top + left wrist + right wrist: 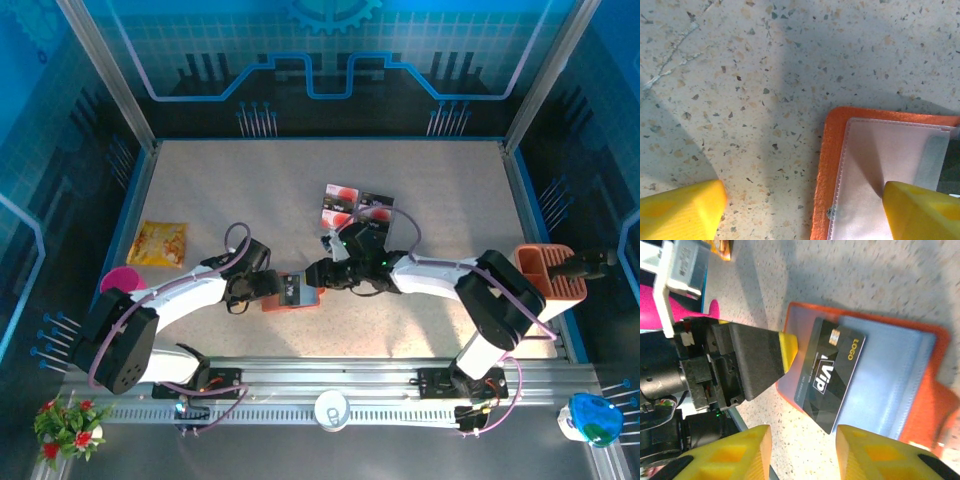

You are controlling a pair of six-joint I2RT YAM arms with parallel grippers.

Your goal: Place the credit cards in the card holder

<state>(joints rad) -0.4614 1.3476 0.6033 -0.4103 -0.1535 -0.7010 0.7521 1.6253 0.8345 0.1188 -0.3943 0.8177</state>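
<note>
While the glossy black VIP card (832, 375) lies askew on the card holder (890, 370), seemingly atop its grey-blue fabric pocket, it could slip off the open orange wallet near the table's front. The right gripper (805, 447) hovers partly parted and empty. The left gripper (802, 210), spread wide and grasping nothing, pins only the slick clear sleeve; four flat credit cards (342, 203) wait beyond.

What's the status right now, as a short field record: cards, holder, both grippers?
card holder: open flat on table
black card: lying askew on holder, not pocketed
spare cards: four, on table beyond holder
left gripper: open, one finger resting on holder
right gripper: open, over card, holding nothing
</note>
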